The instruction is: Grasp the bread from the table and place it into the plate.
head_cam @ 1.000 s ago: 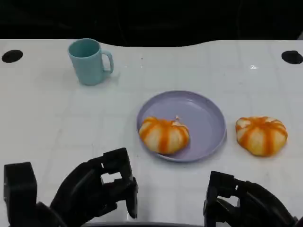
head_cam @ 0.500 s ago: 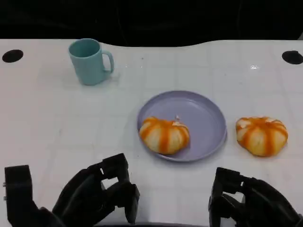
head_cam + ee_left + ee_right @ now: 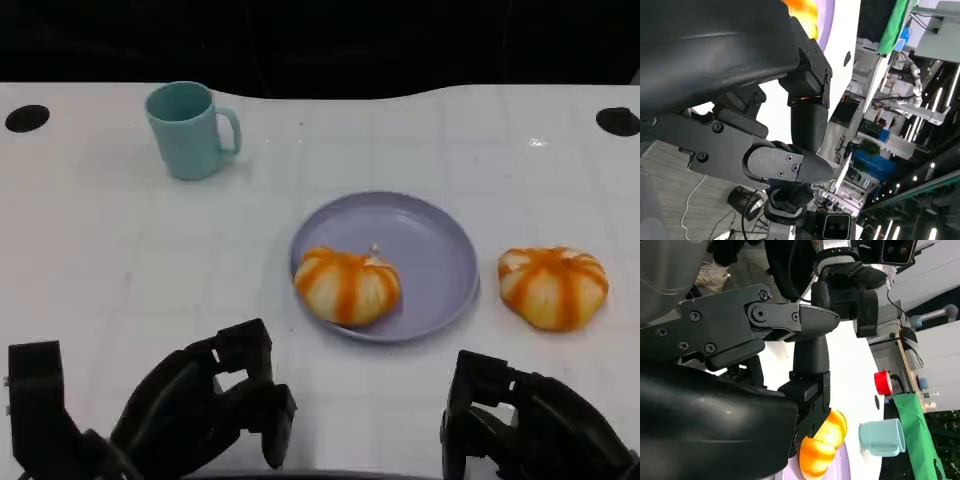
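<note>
**One bun plated, one bun waiting on the table**

I am looking down at two striped orange buns. One bun on the plate (image 3: 347, 286) is sitting at the near-left side of the purple plate (image 3: 430, 240); the second bun (image 3: 553, 287) is lying on the white table (image 3: 120, 250), just beside the plate's right rim and apart from it.

Both hands are hanging low at the near table edge. The left hand (image 3: 200, 410) is holding nothing, fingers closed together; the right hand (image 3: 520, 425) is likewise gripping nothing, fingers apart.

Risks I am noting:
- The right hand is sitting nearer the robot than the loose bun and slightly left of it, so I am judging a forward reach is needed; coming in low could shove the bun away instead of enclosing it
- The bun is looking soft and rounded, so a hard squeeze could squash it and a shallow one could let it roll out
- The plate's free space is lying far and right of the plated bun; a careless drop could knock that bun or catch the rim

A teal mug (image 3: 190, 128) is standing far left, well apart
</note>
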`<act>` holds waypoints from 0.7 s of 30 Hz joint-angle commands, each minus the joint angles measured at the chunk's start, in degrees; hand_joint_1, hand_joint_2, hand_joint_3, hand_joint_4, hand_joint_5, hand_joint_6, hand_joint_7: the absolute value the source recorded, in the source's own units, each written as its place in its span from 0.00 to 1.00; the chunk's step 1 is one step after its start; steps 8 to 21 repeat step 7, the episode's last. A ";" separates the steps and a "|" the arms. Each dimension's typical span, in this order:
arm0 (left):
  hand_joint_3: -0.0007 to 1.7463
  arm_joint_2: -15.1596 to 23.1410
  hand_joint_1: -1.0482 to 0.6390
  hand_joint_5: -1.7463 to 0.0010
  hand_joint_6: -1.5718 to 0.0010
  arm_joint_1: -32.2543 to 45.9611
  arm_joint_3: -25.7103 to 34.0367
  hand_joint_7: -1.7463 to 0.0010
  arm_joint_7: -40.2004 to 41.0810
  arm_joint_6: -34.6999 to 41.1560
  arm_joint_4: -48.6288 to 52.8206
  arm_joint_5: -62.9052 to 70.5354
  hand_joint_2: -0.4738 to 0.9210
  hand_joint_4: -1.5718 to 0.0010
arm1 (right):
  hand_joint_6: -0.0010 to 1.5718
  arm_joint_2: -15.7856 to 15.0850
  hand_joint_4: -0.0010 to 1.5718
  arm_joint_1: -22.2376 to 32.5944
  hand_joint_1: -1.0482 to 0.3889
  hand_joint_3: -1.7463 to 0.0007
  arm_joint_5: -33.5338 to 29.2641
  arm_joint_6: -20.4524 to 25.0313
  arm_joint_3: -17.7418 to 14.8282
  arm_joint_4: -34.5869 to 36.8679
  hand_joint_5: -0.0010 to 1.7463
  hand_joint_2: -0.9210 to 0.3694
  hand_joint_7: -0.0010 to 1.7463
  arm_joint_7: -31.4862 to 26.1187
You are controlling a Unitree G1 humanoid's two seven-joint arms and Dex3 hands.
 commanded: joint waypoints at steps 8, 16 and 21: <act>0.11 0.49 0.23 0.00 0.56 -0.38 1.00 0.00 -1.04 1.39 -0.35 -0.27 1.00 0.42 | 0.28 -0.29 0.40 -0.45 0.38 0.77 -0.21 -0.85 -0.43 0.44 1.00 0.00 0.97 -0.11; 0.11 0.49 0.23 0.00 0.56 -0.38 1.00 0.00 -1.04 1.39 -0.35 -0.27 1.00 0.42 | 0.28 -0.29 0.40 -0.45 0.38 0.77 -0.21 -0.85 -0.43 0.44 1.00 0.00 0.97 -0.11; 0.11 0.49 0.23 0.00 0.56 -0.38 1.00 0.00 -1.04 1.39 -0.35 -0.27 1.00 0.42 | 0.28 -0.29 0.40 -0.45 0.38 0.77 -0.21 -0.85 -0.43 0.44 1.00 0.00 0.97 -0.11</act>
